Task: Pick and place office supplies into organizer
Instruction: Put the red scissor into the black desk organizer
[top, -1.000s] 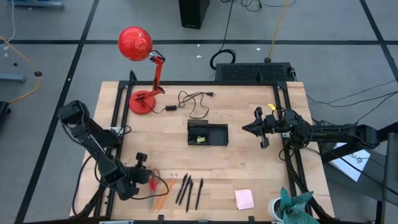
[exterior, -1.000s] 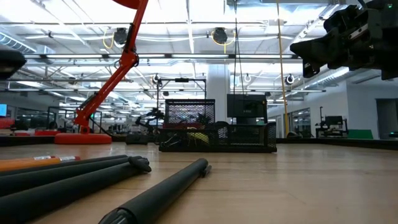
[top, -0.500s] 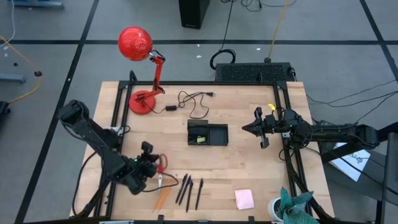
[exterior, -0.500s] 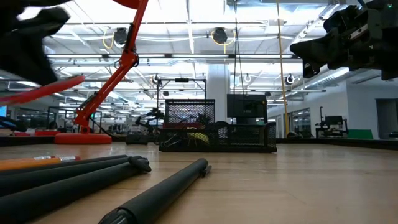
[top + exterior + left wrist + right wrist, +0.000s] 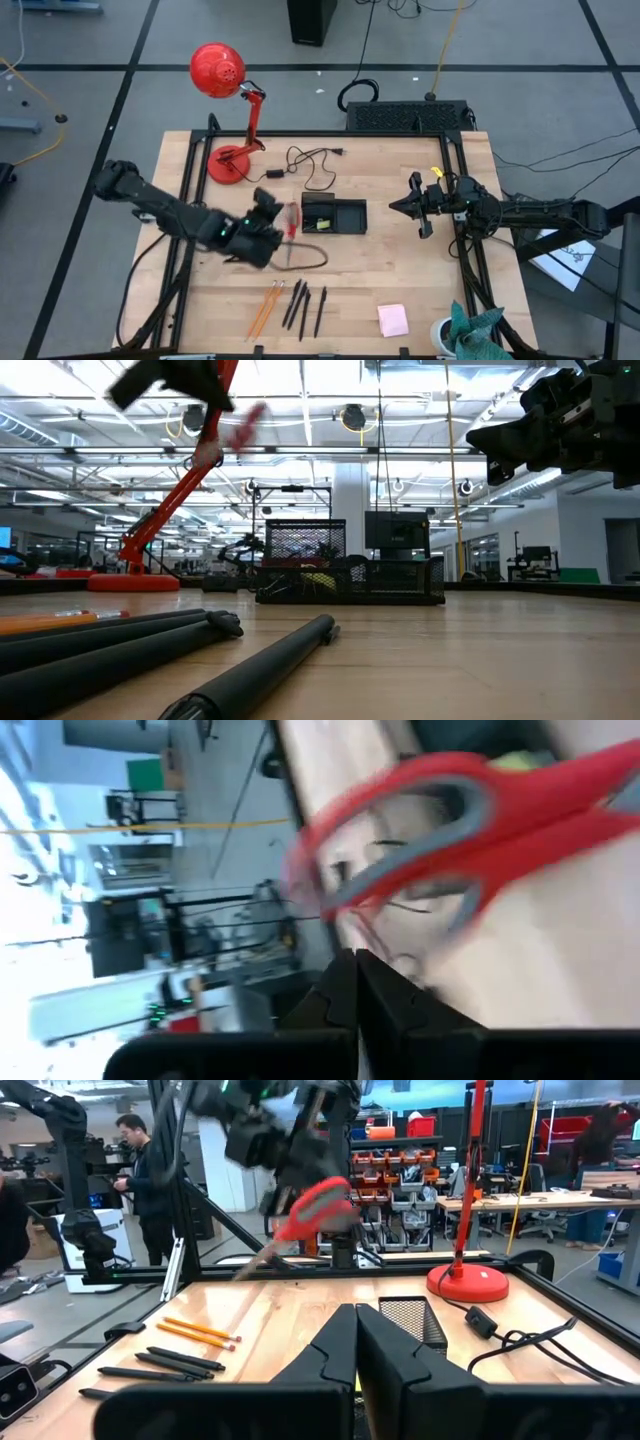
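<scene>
With the red scissors (image 5: 290, 222) up in the air just past its fingertips, the left gripper (image 5: 272, 222) has its jaws pinched tight on nothing, just beside the black organizer (image 5: 334, 214) on the table (image 5: 400, 280). The right gripper (image 5: 398, 206) waits on the organizer's other side, jaws pressed together. Pencils (image 5: 262, 308) and pens (image 5: 304, 306) lie near the front edge.

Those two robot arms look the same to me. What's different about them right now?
The left hand is empty, with the red scissors in the air just past its fingertips, left of the organizer; the right hand holds nothing either. The left arm reaches out over the middle of the table and looks blurred with motion; the right arm sits sharp near the table's right edge. Both hands are shut, and both point toward the organizer.
</scene>
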Available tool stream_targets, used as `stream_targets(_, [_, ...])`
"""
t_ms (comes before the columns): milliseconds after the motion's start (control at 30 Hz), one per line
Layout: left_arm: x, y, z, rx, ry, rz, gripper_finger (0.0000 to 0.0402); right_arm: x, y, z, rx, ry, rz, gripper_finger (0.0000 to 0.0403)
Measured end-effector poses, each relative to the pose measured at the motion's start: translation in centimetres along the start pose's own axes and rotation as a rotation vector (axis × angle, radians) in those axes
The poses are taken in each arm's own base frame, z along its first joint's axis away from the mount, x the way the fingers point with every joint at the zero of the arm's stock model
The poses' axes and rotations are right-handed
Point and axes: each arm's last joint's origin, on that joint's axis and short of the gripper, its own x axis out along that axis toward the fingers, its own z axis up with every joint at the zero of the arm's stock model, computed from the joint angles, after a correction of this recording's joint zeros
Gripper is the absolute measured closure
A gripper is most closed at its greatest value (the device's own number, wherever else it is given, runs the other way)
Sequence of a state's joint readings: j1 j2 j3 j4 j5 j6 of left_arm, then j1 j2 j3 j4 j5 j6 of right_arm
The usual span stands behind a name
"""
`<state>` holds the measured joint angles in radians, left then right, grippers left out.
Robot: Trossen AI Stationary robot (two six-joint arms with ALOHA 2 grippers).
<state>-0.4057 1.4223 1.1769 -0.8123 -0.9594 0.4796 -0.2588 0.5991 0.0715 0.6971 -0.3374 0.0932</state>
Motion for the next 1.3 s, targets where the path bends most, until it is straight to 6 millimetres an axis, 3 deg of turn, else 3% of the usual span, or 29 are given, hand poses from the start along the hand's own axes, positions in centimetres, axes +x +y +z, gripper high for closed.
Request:
stream_targets(200, [2.4, 4.9, 0.8, 0.103, -0.046, 0.127, 0.0401, 0.0, 0.0, 0.0, -0.003, 0.0, 0.0, 0.0403])
stream_targets(333, [3.8, 6.0, 0.3, 0.043, -0.07, 0.113, 0.0401, 0.0, 0.0, 0.0, -0.01, 0.005, -0.001, 0.0403])
stream_targets(600, [4.7, 4.9, -0.3, -0.106, -0.148, -0.124, 0.04, 0.0, -0.1, -0.5, -0.013, 0.05, -0.005, 0.0403])
stream_targets(867, [4.0, 4.3, 0.3, -0.07, -0.166, -0.122, 0.04, 0.0, -0.2, -0.5, -0.011, 0.045, -0.056, 0.0403])
stream_targets(1033, [3.9, 3.9, 0.0, -0.153, -0.153, -0.188, 0.04, 0.0, -0.2, -0.5, 0.002, 0.045, -0.055, 0.0403])
stream_targets(1133, [3.9, 3.2, -0.9, -0.243, -0.195, -0.386, 0.04, 0.0, -0.2, -0.5, 0.008, 0.044, -0.054, 0.0403])
stream_targets(1300, [4.0, 0.3, -3.1, -0.312, -0.233, -0.417, 0.0401, 0.0, -0.2, -0.5, 0.009, 0.046, -0.053, 0.0403])
